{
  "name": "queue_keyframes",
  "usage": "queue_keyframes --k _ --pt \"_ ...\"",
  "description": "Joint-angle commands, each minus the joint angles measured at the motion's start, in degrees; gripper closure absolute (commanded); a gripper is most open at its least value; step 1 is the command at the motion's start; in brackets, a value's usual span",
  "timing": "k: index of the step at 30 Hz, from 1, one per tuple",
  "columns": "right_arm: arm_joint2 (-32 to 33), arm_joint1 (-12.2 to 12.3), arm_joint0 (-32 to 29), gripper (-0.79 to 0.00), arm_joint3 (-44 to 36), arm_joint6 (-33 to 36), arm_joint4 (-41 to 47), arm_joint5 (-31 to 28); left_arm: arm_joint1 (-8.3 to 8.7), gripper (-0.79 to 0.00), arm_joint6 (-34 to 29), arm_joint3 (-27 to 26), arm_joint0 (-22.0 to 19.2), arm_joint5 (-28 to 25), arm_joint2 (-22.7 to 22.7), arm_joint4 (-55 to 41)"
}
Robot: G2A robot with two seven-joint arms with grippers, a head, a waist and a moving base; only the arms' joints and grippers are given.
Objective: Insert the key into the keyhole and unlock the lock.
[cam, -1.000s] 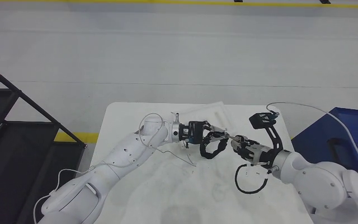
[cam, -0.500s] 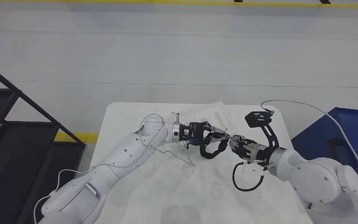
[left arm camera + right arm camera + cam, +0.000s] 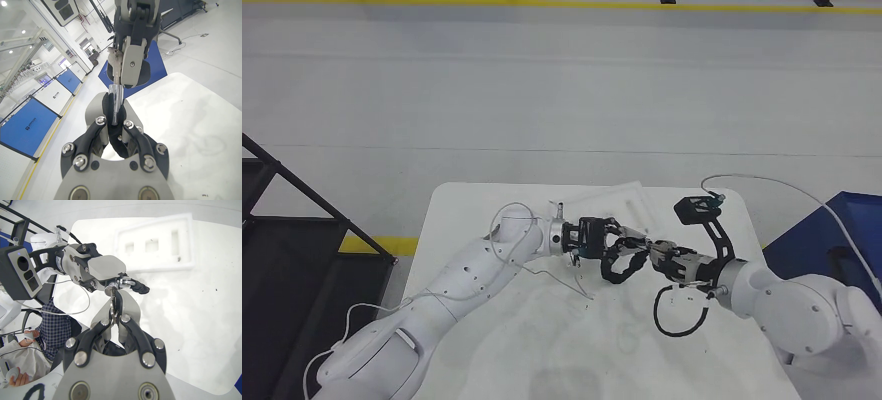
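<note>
My left gripper (image 3: 114,111) is shut on a black cable lock with a chrome cylinder (image 3: 116,100), held above the middle of the white table (image 3: 542,330). The silver key (image 3: 115,60) is pinched in my right gripper (image 3: 114,308), which is shut on its knurled head. The key's blade sits in the keyhole at the cylinder's end (image 3: 110,289). In the top view the two grippers meet tip to tip at the lock (image 3: 642,248), and the black cable loop (image 3: 620,268) hangs below my left gripper (image 3: 627,240). My right gripper (image 3: 660,250) is just to its right.
A white foam tray (image 3: 155,243) with rectangular recesses lies at the table's far side. A black cable loop (image 3: 677,315) trails under the right arm. A blue panel (image 3: 832,240) stands off the table's right edge, a dark rack (image 3: 282,250) off the left.
The right arm has shifted left toward the left gripper, bringing the key closer into the lock's cylinder. The left arm has held still.
</note>
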Motion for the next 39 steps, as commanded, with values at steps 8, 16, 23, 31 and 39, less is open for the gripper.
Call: queue_keyframes --k 8,16,23,31,39 --pt "2.49 0.39 -0.52 -0.785 -0.85 0.19 -0.69 -3.73 -0.42 0.0 -0.85 0.85 -0.11 -4.68 -1.04 -5.7" --pt "4.62 1.43 -1.44 -0.785 -1.91 3.58 -6.76 -15.62 0.23 0.0 -8.57 -0.72 0.35 -17.25 -4.05 -15.34" --pt "4.68 2.06 -1.34 -0.785 0.38 8.32 -7.33 -25.11 1.76 0.0 -22.88 -4.81 1.3 -20.88 -5.36 -26.16" --pt "4.54 2.07 -0.96 -0.785 1.74 7.87 -5.81 -25.54 5.19 0.0 -43.66 -11.14 -0.01 -20.88 -1.94 -43.52" --pt "4.54 2.07 -0.96 -0.785 1.74 7.87 -5.81 -25.54 7.95 0.0 -56.96 -14.46 -1.85 -20.88 -1.0 -56.48"
